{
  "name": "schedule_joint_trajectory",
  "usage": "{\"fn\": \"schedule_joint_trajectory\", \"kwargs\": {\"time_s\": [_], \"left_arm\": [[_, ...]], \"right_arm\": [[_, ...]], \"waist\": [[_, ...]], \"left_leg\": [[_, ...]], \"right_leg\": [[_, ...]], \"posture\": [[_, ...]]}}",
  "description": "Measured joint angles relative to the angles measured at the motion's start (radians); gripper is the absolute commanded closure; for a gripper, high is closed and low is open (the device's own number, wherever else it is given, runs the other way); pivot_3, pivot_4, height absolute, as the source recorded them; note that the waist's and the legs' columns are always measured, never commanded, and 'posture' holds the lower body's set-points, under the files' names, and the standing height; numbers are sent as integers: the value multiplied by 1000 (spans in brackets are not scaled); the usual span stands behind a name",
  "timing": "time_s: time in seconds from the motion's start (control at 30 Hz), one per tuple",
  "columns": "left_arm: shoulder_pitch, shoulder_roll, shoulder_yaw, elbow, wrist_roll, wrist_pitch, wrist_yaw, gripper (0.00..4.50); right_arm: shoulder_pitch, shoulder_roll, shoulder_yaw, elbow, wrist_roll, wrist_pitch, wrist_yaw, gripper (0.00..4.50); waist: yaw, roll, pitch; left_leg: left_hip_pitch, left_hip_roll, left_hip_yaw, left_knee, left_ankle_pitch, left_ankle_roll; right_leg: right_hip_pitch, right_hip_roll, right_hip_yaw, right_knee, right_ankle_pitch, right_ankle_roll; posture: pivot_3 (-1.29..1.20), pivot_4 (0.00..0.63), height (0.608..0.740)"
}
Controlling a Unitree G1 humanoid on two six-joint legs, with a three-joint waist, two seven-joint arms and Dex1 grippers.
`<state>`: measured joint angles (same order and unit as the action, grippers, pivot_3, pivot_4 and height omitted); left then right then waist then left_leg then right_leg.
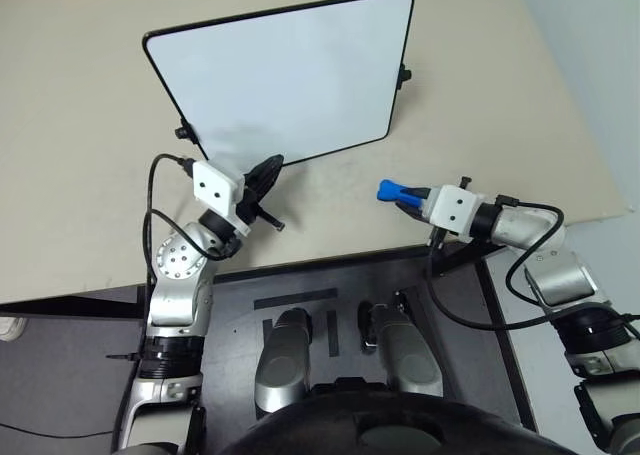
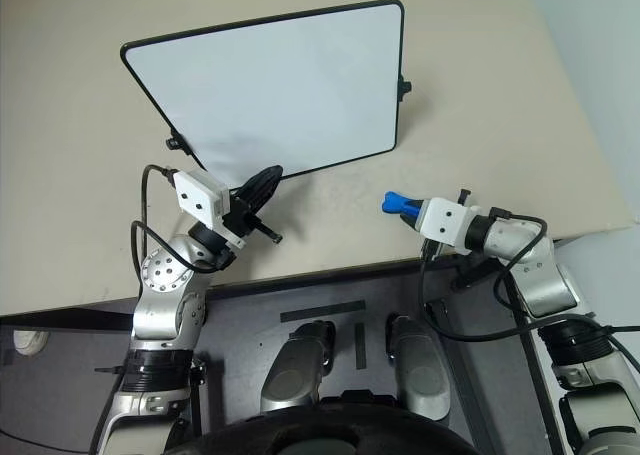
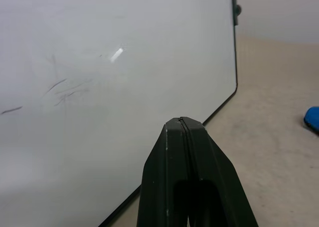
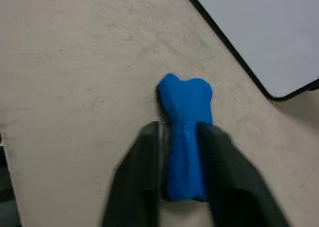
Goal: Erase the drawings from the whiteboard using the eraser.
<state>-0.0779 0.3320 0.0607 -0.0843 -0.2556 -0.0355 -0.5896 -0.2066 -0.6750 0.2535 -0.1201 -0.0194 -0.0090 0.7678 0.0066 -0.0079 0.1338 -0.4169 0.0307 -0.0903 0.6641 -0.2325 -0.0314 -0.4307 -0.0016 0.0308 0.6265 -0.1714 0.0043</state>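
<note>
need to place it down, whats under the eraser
Bare beige table lies under the blue eraser, which sits between the right gripper fingers. Contact with the table is hidden.

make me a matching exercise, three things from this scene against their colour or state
Things:
1. whiteboard
2. eraser
3. left gripper

States:
A. bright blue, between two black fingers
B. fingers pressed together, nothing between them
C. white, thin black frame, standing on the beige table

Pairs: 1-C, 2-A, 3-B
</note>
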Motion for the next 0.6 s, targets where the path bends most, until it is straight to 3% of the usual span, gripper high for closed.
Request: {"fn": "schedule_joint_trajectory", "kwargs": {"time_s": [0.2, 0.27, 0.6], "left_arm": [[-17, 15, 2, 15, -4, 1, -23, 4500], [-27, 20, 3, 27, -4, 3, -29, 4500], [-44, 48, 2, 28, -22, 36, -66, 4500]], "right_arm": [[11, 16, -25, -71, 1, 41, -22, 248], [14, 23, -60, -93, -1, 41, -43, 248], [144, 41, -194, -170, 74, 124, -64, 248]], "waist": [[3, 0, 0], [5, 0, 0], [10, 0, 0]], "left_leg": [[0, 0, -1, 0, 2, -1], [0, 0, -1, 0, 2, -1], [-1, -1, -1, 0, 0, 0]], "right_leg": [[0, 0, 0, 0, -2, 5], [0, 0, 0, 0, 2, -2], [0, 0, 0, 0, 0, -1]], "posture": [[0, 150, 740], [0, 150, 740], [0, 150, 740]]}}
